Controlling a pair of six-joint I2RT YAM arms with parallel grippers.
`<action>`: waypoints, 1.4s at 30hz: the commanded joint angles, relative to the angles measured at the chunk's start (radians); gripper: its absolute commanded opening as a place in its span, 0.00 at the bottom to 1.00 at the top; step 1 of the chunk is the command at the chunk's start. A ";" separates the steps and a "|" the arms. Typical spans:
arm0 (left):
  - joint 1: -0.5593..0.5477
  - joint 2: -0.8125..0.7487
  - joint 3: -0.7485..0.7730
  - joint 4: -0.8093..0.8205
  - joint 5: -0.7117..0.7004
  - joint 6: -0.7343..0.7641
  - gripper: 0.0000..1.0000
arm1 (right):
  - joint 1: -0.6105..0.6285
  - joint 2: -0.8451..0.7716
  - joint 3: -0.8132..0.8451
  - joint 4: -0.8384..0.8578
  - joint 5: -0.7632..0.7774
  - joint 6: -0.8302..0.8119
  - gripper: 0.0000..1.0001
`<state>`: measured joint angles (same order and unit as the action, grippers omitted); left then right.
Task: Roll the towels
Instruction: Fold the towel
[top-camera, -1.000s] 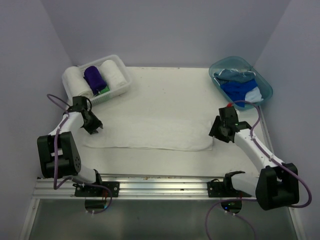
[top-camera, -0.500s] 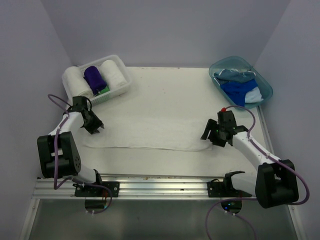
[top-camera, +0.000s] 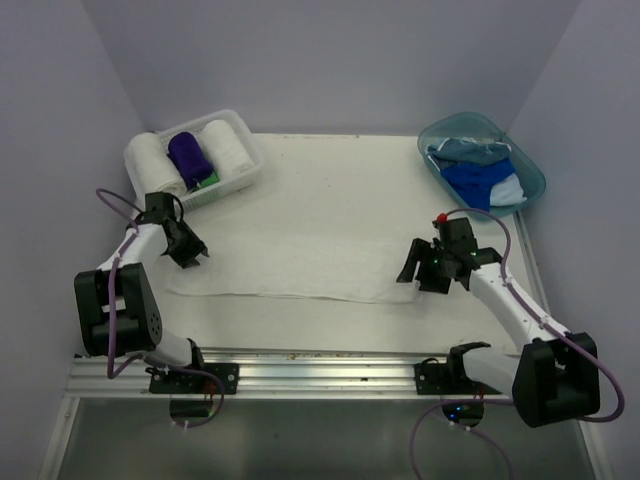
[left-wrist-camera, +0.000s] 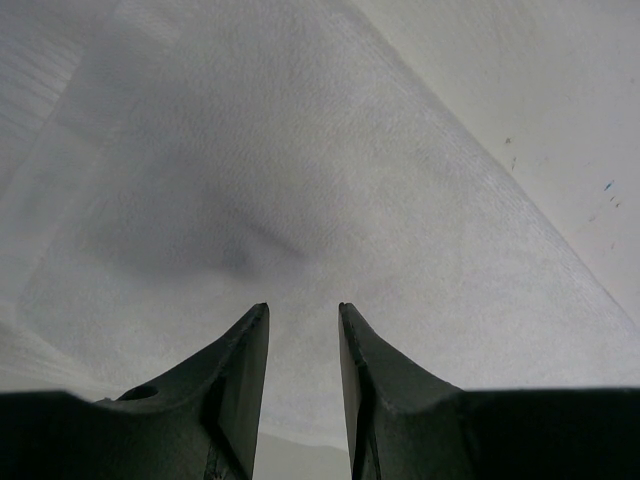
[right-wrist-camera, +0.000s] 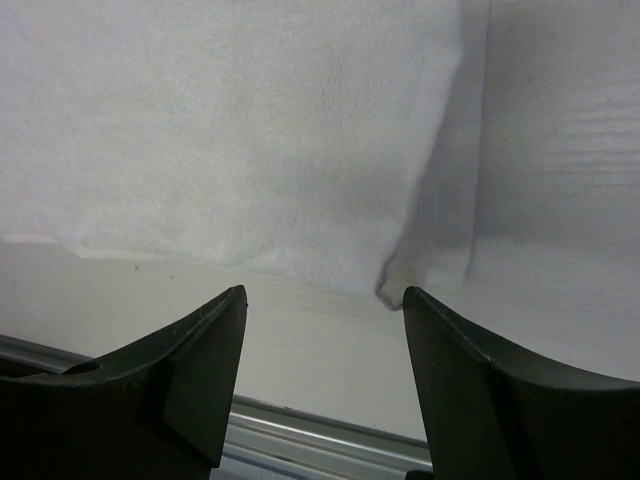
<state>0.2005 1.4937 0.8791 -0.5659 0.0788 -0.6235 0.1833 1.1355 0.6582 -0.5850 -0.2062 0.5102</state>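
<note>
- One white towel (top-camera: 300, 255) lies flat on the table (top-camera: 330, 170). It stretches from near the left edge to right of the middle, closer to the near edge than the far one.
- The right wrist view shows a raised crease running down this towel just inside its right end.
- The left fingers (top-camera: 190, 253) sit over the towel's left end. They stand narrow, with a slim gap between them, and only the cloth below shows through that gap. A shallow dimple marks the cloth just ahead of them.
- The right fingers (top-camera: 416, 276) are spread wide over the towel's near right corner, with nothing between them.
- One white lattice basket (top-camera: 232, 186) stands at the far left corner of the table. It holds four towels:
  - Two rolled white towels (top-camera: 160, 160).
  - One rolled purple towel (top-camera: 188, 155) between them.
  - One green towel (top-camera: 208, 182), mostly hidden at the front of the basket.
- One translucent teal tub (top-camera: 465, 125) stands at the far right corner. It holds a loose heap of unrolled cloths:
  - One royal blue towel (top-camera: 475, 180) in the middle.
  - Two patches of pale blue towels (top-camera: 468, 150), one behind the royal blue and one at its right.
  - Whether more lie underneath cannot be told.
- That makes six clearly separate towels in view, plus the pale blue ones in the tub.
</note>
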 joint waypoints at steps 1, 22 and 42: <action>-0.003 -0.001 0.021 0.017 0.015 0.024 0.37 | -0.001 -0.046 0.082 -0.104 -0.006 -0.032 0.67; -0.019 0.003 0.008 0.020 0.015 0.021 0.37 | 0.036 0.211 0.106 0.050 0.117 -0.004 0.51; -0.016 -0.041 0.141 -0.134 -0.047 0.142 0.46 | -0.002 0.451 0.196 0.031 0.395 0.048 0.51</action>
<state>0.1829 1.4734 0.9970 -0.6567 0.0494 -0.5198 0.2012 1.5536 0.8501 -0.5694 0.1219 0.5446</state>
